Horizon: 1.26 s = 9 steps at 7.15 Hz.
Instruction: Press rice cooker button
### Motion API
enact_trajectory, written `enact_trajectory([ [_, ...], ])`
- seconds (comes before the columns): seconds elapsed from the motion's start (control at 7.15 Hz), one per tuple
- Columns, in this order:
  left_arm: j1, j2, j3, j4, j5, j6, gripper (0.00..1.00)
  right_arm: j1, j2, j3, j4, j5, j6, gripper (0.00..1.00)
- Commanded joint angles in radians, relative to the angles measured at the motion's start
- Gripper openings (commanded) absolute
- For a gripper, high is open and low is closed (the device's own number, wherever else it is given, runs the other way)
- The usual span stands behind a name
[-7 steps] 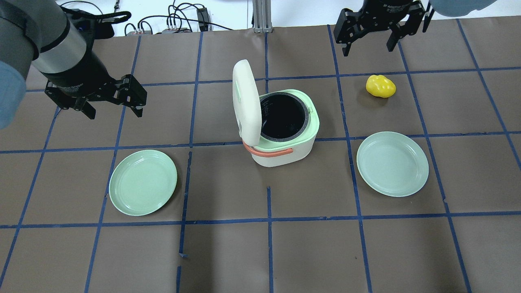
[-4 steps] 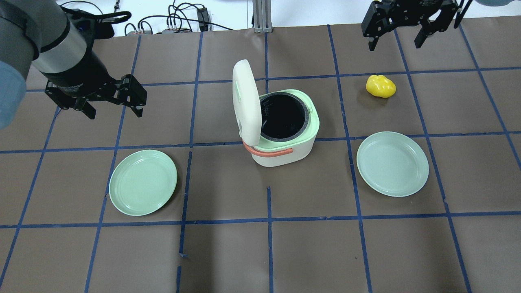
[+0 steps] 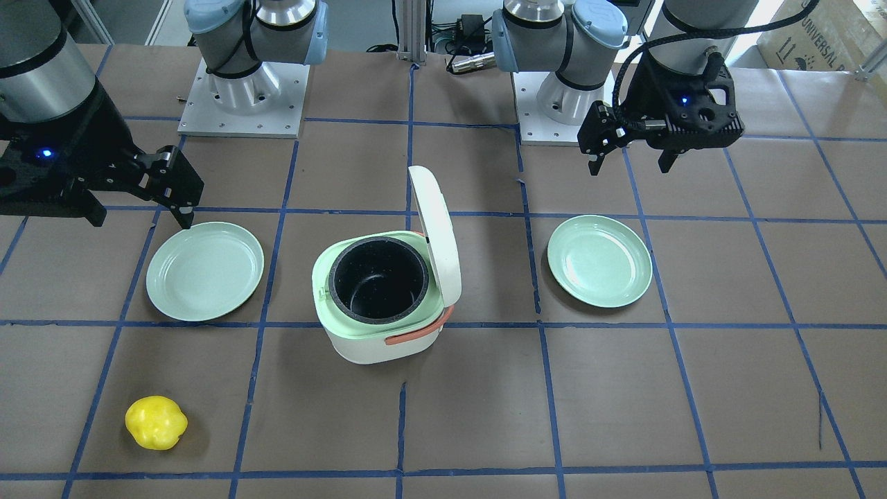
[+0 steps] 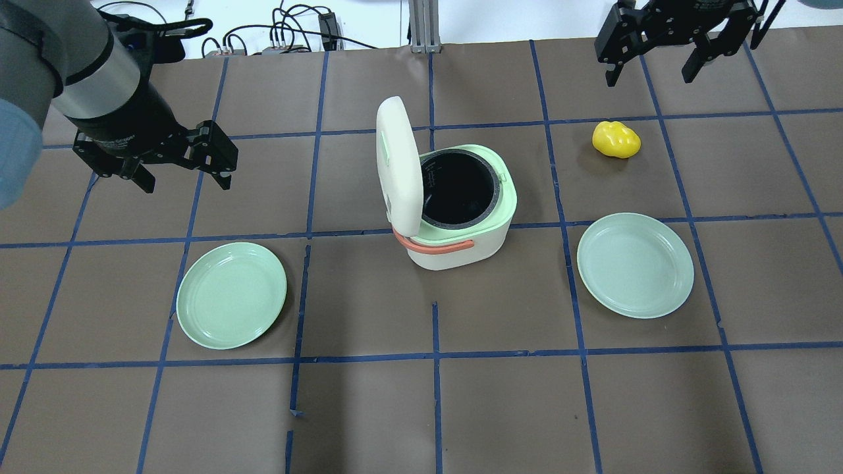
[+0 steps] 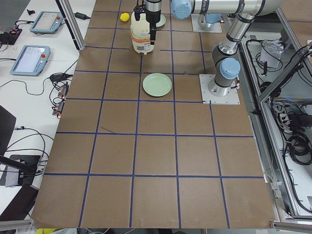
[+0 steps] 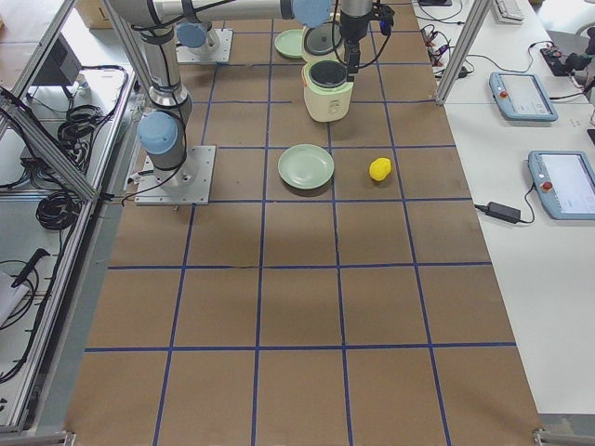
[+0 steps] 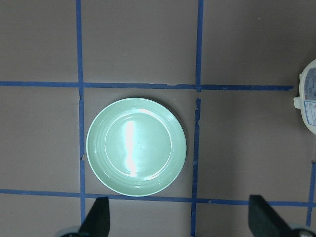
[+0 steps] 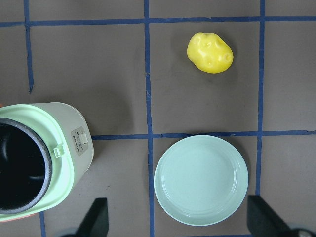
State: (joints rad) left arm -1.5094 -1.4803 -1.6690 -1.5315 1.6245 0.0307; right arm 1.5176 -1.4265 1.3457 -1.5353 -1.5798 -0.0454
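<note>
The white rice cooker (image 4: 458,250) stands in the middle of the table with its white lid (image 4: 397,164) swung up and open. Its mint rim, black pot (image 3: 378,281) and orange-pink handle (image 4: 435,245) show. A small mint tab (image 4: 502,176) sits on the rim's right side. My left gripper (image 4: 186,181) is open and empty, well to the cooker's left. My right gripper (image 4: 650,76) is open and empty, at the far right of the table. The right wrist view shows the cooker (image 8: 34,158) at its lower left.
One green plate (image 4: 231,295) lies near the front left and another (image 4: 635,264) to the cooker's right. A yellow lumpy object (image 4: 616,139) lies behind the right plate. Blue tape lines cross the brown table. Cables lie along the far edge.
My right gripper has moved to the right and a little farther back, away from the cooker. The left gripper, the cooker and the plates have not moved.
</note>
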Motion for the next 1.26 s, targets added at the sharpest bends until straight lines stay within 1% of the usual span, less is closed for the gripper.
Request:
enact_trajectory([
  [0.0,0.0,0.0,0.0,0.001,0.0,0.0,1.0,0.006,-0.047,0.044,0.0,0.003,-0.005,1.0],
  [0.28,0.0,0.0,0.0,0.001,0.0,-0.002,1.0,0.006,-0.052,0.064,0.0,0.006,-0.022,1.0],
  [1.12,0.0,0.0,0.0,0.001,0.0,0.0,1.0,0.006,-0.043,0.064,0.001,-0.011,-0.021,1.0],
])
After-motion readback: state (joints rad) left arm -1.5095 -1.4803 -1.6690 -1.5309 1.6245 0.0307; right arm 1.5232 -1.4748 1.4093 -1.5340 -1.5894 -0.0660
